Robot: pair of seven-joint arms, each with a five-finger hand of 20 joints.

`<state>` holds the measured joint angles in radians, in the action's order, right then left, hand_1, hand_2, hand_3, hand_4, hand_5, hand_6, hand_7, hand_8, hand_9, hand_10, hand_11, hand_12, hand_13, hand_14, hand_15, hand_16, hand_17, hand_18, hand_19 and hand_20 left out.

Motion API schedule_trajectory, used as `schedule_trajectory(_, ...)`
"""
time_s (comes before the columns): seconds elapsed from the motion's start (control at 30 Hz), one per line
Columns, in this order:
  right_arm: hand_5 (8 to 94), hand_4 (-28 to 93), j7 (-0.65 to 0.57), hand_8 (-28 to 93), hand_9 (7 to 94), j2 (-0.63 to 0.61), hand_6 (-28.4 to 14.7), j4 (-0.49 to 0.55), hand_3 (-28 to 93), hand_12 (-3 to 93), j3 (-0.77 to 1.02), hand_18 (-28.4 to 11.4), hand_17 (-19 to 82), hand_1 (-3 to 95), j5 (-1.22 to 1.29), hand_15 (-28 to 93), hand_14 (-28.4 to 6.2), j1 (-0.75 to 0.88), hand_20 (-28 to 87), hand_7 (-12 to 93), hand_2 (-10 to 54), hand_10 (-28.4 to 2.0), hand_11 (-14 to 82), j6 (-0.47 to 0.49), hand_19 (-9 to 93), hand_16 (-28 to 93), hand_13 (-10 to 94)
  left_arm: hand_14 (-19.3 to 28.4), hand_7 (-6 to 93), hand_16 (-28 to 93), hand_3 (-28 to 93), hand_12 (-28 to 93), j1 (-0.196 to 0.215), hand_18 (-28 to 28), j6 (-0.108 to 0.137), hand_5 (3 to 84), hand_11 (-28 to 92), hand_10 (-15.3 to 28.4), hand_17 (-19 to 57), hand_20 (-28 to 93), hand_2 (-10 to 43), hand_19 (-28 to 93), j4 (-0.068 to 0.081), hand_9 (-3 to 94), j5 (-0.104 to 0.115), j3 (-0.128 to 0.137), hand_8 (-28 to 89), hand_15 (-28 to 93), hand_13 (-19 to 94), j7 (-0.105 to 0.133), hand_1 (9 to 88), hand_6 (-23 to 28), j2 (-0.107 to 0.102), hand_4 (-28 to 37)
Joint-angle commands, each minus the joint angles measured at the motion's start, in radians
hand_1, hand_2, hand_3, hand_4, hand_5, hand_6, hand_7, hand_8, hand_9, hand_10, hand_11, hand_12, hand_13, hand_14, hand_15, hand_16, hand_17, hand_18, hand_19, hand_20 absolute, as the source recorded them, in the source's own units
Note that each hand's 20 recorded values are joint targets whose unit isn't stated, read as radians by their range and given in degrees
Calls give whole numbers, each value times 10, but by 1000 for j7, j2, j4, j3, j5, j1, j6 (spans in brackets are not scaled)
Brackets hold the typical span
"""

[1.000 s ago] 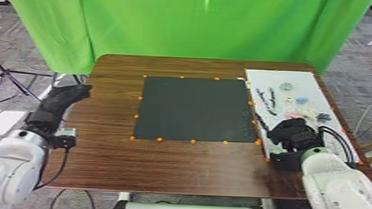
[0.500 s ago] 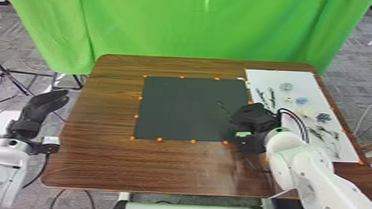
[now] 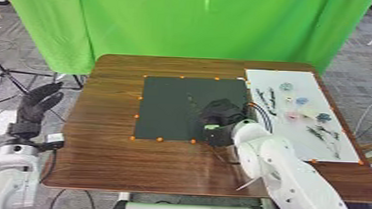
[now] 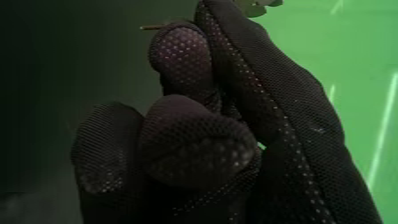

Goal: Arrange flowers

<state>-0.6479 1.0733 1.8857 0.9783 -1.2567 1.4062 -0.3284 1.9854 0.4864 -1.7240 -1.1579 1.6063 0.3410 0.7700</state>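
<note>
1. While the left hand (image 3: 38, 101) hangs just beyond the table's left edge, the right hand (image 3: 220, 109) is over the dark mat (image 3: 169, 124), right of its middle and a bit toward the robot.

2. Right hand's pretty much closed up, fingers bent in and pinching a thin leafy sprig (image 3: 191, 98). In the head view the sprig pokes out past the glove toward the middle of the mat. Can't tell if it's touching the mat or just above it.

3. Right wrist view: the fingers of the right hand (image 4: 306, 115) are bunched together, with a short bit of stem (image 4: 151, 27) sticking out by a fingertip and a few small leaves (image 4: 258, 7) past the glove. Behind it all there's bright green curtain.

4. Left hand is loosely open, fingers pretty straight and pointing away from the robot. Nothing in it that I can see.

5. The other flower stuff is on the white board (image 3: 277, 78), off to the right of the mat: a pale blue-green bloom (image 3: 286, 86) toward the far end, a blue one (image 3: 301, 101) closer in, then a pink one (image 3: 293, 116) with a dark blue-grey one (image 3: 324, 118) to its right. Dark thin stems (image 3: 261, 99) lie along the left side, and green sprigs (image 3: 322, 135) sit at the near end.

6. Brown wooden table (image 3: 100, 159) under everything, green curtain (image 3: 203, 28) across the far side.
</note>
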Motion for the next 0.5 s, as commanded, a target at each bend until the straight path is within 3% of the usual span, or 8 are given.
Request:
schedule_trajectory(0.03, 712, 5, -20, 32, 883, 78, -87, -34, 460, 421, -62, -17, 788, 718, 13, 597, -12, -11, 413, 513, -95, -138, 336, -28, 846, 201, 937, 106, 160, -36, 689, 75, -73, 43, 29, 419, 188, 122, 56, 113, 115, 17, -17, 386, 117, -30, -93, 58, 263, 46, 226, 36, -7, -282)
schedule_trajectory(0.1, 714, 4, -23, 31, 885, 99, -87, -47, 462, 421, -76, -19, 789, 715, 14, 598, -12, -16, 413, 513, -95, -138, 330, -30, 842, 200, 937, 107, 164, -38, 688, 73, -61, 43, 24, 423, 190, 122, 57, 114, 135, 16, -22, 388, 134, -22, -94, 60, 265, 50, 230, 35, -7, -282)
schedule_trajectory(0.27, 716, 0, -22, 29, 889, 128, -87, -61, 464, 420, -121, -20, 791, 715, 41, 594, -11, -27, 416, 510, -95, -139, 320, -42, 836, 199, 937, 108, 165, -39, 686, 71, -67, 43, 20, 426, 192, 123, 55, 115, 138, 15, -23, 390, 141, -28, -95, 61, 265, 35, 228, 37, -6, -282)
schedule_trajectory(0.5, 720, -3, -31, 22, 896, 183, -85, -114, 450, 409, -175, -22, 793, 723, 73, 588, -13, -58, 421, 505, -95, -145, 310, -103, 825, 199, 937, 110, 160, -38, 686, 70, -72, 45, 9, 426, 191, 125, 49, 115, 124, 13, -29, 387, 124, -37, -94, 61, 260, 10, 220, 39, -10, -283)
